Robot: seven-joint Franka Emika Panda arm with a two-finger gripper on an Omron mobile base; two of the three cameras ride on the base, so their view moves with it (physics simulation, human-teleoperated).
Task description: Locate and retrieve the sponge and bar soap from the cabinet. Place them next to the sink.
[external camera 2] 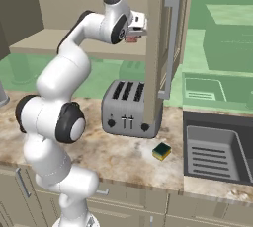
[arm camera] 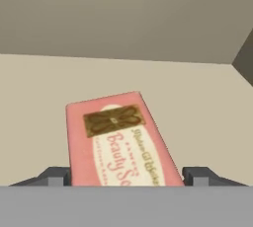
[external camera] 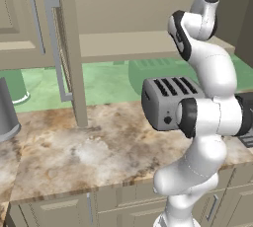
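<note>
Inside the cabinet [external camera 2: 157, 48], we see our gripper [arm camera: 126, 181] with its two fingertips spread either side of the bar soap [arm camera: 121, 139] (contact unclear) on the shelf; the sponge [external camera 2: 161, 151] lies on the counter [external camera 2: 123, 157], left of the sink [external camera 2: 217, 154].

- The bar soap [arm camera: 121, 139], lying between the pincer [arm camera: 126, 175] tips, is being shown as matt pink printed wrapping.
- The cabinet [arm camera: 123, 14] shelf beneath the pincer is being rendered smooth, matt beige.
- The toaster [external camera 2: 126, 108] below is being shown as brushed grey metal.
- The counter [external camera 2: 123, 157] far below is being rendered as mottled polished stone.
- The sponge [external camera 2: 161, 151] there is being shown yellow, with a rougher green layer.
</note>
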